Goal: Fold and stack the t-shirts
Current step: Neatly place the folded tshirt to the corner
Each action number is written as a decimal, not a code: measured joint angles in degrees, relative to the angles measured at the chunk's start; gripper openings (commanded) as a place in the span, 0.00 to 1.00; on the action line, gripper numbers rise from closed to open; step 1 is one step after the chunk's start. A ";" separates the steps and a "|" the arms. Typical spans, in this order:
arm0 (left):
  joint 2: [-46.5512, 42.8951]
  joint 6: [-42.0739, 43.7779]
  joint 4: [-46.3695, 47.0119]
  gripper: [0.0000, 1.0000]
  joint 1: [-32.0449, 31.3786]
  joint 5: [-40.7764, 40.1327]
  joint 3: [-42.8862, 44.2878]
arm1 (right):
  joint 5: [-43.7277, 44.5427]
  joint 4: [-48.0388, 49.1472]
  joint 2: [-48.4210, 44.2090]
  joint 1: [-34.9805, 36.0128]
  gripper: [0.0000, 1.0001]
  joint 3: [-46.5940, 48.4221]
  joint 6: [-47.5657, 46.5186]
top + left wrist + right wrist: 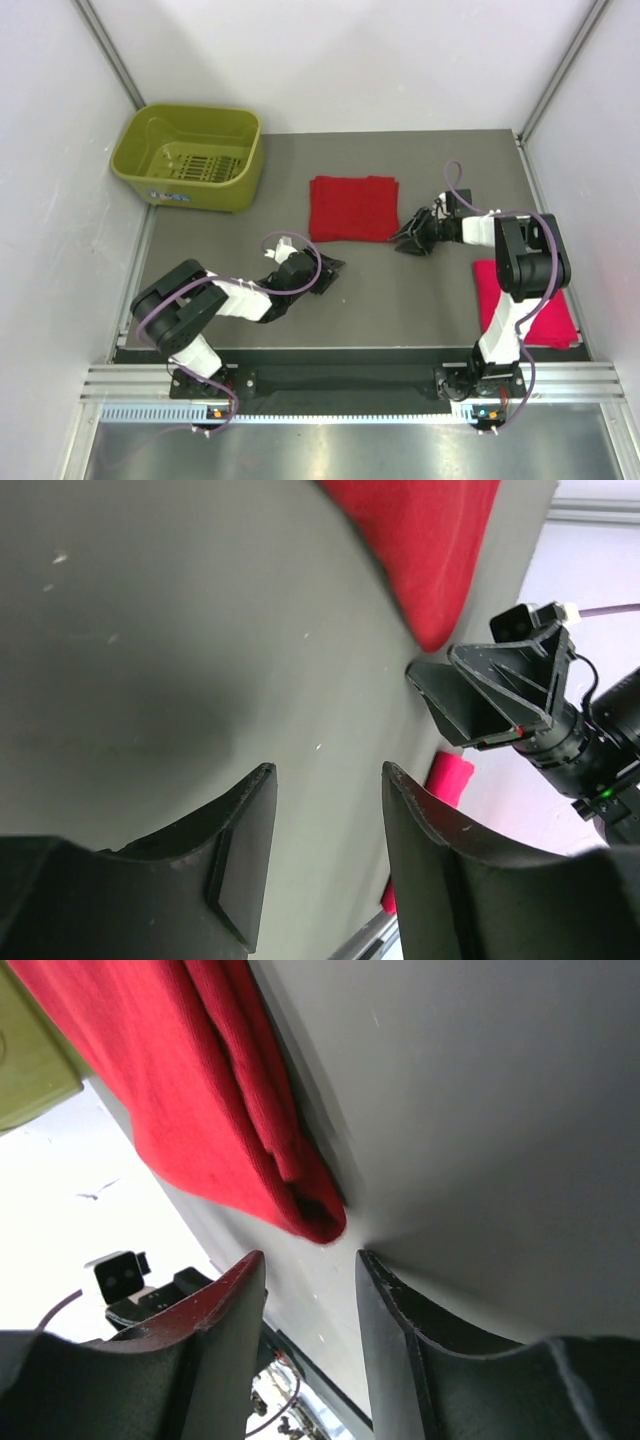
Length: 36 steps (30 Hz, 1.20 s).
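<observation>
A deep red t-shirt (pixel 353 208) lies folded into a rectangle at the table's middle back; it also shows in the right wrist view (pixel 215 1120) and the left wrist view (pixel 430 540). A brighter pinkish red t-shirt (pixel 555 318) lies folded at the right front, partly under the right arm; a bit shows in the left wrist view (pixel 448 778). My right gripper (pixel 410 238) is open and empty, just right of the deep red shirt's near right corner (pixel 320 1222). My left gripper (pixel 330 272) is open and empty, low over bare table, in front of that shirt.
An olive-green plastic basket (pixel 190 155) stands at the back left, with nothing seen in it. White walls close in the left, back and right sides. The grey table (pixel 400 300) ends at a metal rail along the front.
</observation>
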 measured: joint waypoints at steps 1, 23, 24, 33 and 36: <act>0.85 0.04 1.27 0.51 -0.02 -0.15 0.00 | 0.00 -0.24 0.28 0.02 0.41 0.46 0.04; 19.82 3.67 15.08 0.60 -0.61 -0.57 14.10 | 1.16 -10.01 3.72 0.20 0.00 7.74 -5.31; 20.65 3.76 15.32 0.60 -0.63 -0.52 15.04 | 0.96 -10.47 3.23 0.20 0.00 7.74 -5.55; 26.51 3.50 17.64 0.60 -1.70 -0.55 21.90 | -1.31 -11.52 -0.37 0.20 0.00 7.61 -5.07; 28.79 2.36 17.97 0.60 -2.34 -0.52 23.37 | -1.81 -10.95 -0.96 0.20 0.00 7.15 -4.33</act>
